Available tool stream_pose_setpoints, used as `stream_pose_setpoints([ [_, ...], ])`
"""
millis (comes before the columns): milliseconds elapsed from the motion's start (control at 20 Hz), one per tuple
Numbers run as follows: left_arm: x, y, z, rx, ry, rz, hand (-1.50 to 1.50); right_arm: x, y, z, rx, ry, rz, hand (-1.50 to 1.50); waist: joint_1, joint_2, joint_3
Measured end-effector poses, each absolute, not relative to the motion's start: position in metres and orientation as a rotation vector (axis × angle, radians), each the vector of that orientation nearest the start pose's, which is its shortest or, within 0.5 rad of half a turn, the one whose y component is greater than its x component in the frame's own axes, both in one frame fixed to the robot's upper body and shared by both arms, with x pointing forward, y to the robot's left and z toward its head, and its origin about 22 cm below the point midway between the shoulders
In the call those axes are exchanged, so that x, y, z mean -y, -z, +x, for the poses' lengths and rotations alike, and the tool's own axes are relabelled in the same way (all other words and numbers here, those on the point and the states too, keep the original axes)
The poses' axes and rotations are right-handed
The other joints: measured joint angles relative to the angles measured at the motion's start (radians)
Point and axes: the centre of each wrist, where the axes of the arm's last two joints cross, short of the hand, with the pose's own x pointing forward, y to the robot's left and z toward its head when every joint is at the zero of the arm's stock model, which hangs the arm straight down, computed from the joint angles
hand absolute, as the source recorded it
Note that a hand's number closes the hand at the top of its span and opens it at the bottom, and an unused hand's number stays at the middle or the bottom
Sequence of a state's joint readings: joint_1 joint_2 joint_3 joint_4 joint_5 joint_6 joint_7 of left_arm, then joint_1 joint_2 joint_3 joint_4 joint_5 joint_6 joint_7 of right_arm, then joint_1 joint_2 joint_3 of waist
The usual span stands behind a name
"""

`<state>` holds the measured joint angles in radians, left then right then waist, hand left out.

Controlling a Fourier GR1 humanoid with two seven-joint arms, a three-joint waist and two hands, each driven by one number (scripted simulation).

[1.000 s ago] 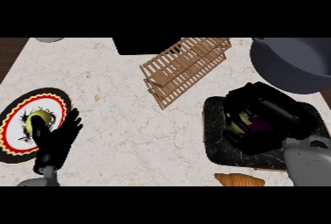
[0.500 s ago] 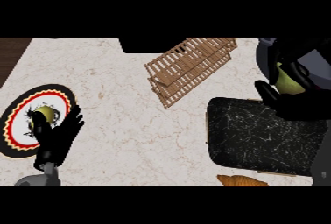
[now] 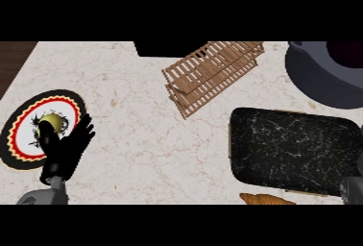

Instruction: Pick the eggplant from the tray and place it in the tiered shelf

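The black marbled tray [image 3: 297,150] lies at the right with nothing on it. Part of the eggplant shows at the top right corner of the head view. The wooden slatted tiered shelf [image 3: 212,72] lies tilted at the top centre of the counter. My left hand [image 3: 67,149] rests open at the lower left, its fingers over the edge of a round plate. My right hand is out of view; only a grey piece of the right arm [image 3: 352,190] shows at the lower right corner, beside the tray.
A round plate [image 3: 21,139] with a red and yellow rim holds a small yellowish item [image 3: 51,120] at the left. A large dark grey pot [image 3: 322,77] stands at the top right. A croissant [image 3: 266,199] lies below the tray.
The right hand, which held a dark purple item over the tray, rose to the upper right and left the view. The tray now lies bare. The left hand has hardly moved.
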<state>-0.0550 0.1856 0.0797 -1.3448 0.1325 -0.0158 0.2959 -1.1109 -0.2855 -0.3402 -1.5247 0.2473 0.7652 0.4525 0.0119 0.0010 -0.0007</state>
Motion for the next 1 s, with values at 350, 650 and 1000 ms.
stream_pose_setpoints([
  [350, -0.292, 0.028, 0.261, 1.124, -0.027, 0.083, 0.00, 0.214, -0.364, 0.385, 1.880, -0.985, -0.317, 1.50, 0.008, 0.004, 0.001],
  [650, -0.289, 0.022, 0.263, 1.119, -0.029, 0.078, 0.00, 0.206, -0.355, 0.412, 1.868, -1.066, -0.336, 1.50, 0.012, 0.005, 0.001],
  [1000, -0.284, 0.026, 0.255, 1.125, -0.017, 0.072, 0.00, 0.184, -0.338, 0.440, 1.872, -1.090, -0.370, 1.50, 0.020, 0.007, 0.001],
])
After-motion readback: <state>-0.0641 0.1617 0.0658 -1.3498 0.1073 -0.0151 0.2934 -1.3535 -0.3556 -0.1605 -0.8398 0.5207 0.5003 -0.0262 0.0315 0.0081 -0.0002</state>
